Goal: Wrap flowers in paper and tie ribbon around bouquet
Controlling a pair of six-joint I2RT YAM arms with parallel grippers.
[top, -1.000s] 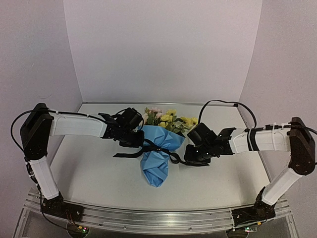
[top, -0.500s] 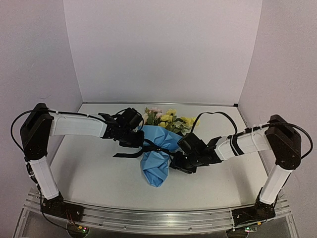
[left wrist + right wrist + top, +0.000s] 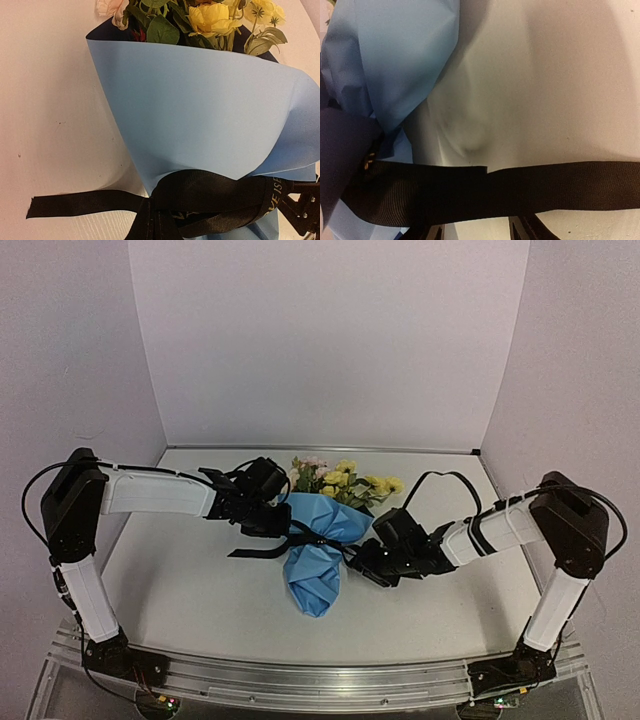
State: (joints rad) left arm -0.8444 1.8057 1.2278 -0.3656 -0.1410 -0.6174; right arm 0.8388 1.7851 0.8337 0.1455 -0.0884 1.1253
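The bouquet lies on the table, its light blue paper [image 3: 315,565] coned round the stems and the yellow and pink flowers [image 3: 340,480] at its far end. A black ribbon [image 3: 262,552] circles the cone's waist, with one tail trailing left. My left gripper [image 3: 284,528] is on the cone's left side, shut on the ribbon [image 3: 210,192] where its bands gather at the bottom edge of the left wrist view. At the cone's right side my right gripper [image 3: 362,562] stands open. The ribbon [image 3: 520,192] lies flat across its fingers [image 3: 520,229], table showing between them.
White walls close in the table [image 3: 180,580] at the back and both sides. The metal rail [image 3: 320,680] with the arm bases runs along the near edge. In the left wrist view the right gripper's black body [image 3: 302,212] shows at the bottom right.
My right arm has shifted slightly left, bringing its gripper closer to the right side of the bouquet's tied waist. The left arm and the bouquet have stayed put.
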